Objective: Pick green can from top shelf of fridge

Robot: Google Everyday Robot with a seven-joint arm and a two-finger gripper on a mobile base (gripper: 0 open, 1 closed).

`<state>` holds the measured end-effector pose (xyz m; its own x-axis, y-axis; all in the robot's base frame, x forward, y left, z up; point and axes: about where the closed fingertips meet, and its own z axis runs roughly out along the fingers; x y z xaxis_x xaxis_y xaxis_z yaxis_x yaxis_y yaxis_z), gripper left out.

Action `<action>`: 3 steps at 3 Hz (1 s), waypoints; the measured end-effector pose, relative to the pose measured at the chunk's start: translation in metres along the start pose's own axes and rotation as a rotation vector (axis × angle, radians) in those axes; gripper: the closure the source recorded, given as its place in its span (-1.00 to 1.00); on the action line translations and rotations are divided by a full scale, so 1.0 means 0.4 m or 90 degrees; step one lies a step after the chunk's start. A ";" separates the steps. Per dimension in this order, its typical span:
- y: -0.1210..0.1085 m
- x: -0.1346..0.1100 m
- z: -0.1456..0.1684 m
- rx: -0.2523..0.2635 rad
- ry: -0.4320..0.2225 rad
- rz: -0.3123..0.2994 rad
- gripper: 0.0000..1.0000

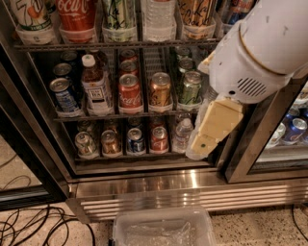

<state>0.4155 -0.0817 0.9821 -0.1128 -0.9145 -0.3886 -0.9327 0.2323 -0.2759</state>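
The green can (119,18) is a tall, shiny can, pale green and white with black streaky markings. Its upper part is cut off by the top edge of the view. It stands upright on the top shelf (72,46), a dark wire rack, in what looks to be a clear plastic cup tray. The can sits between a large red Coca-Cola can (76,17) on its left in the view and a clear ribbed water bottle (158,19) on its right. Further left stands a white tall can with green lettering (29,17), and further right a tall can with brown-gold script (197,13).

The cream-coloured gripper (213,129) hangs from a bulky white arm housing (260,48) that enters from the upper right. It is in front of the right side of the fridge (144,185), level with the middle and lower racks. Whether it is spread or pressed together cannot be told from this angle, and it holds nothing that can be seen. The green can is above it and off to the left, well apart, a full shelf higher.

On the middle rack a short green-silver can (190,86) stands just left of the arm housing, beside a copper-coloured can (160,89) and a small red Coca-Cola can (130,91). A clear plastic bin (163,228) sits on the floor below the fridge's stainless-steel base.
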 end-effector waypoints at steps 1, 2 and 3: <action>0.000 0.000 0.000 0.000 0.000 0.000 -1.00; 0.003 -0.046 0.025 0.015 -0.039 -0.002 -1.00; 0.022 -0.096 0.048 0.048 -0.118 0.027 -1.00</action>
<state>0.4183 -0.0380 0.9777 -0.0800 -0.8279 -0.5551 -0.8996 0.2998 -0.3175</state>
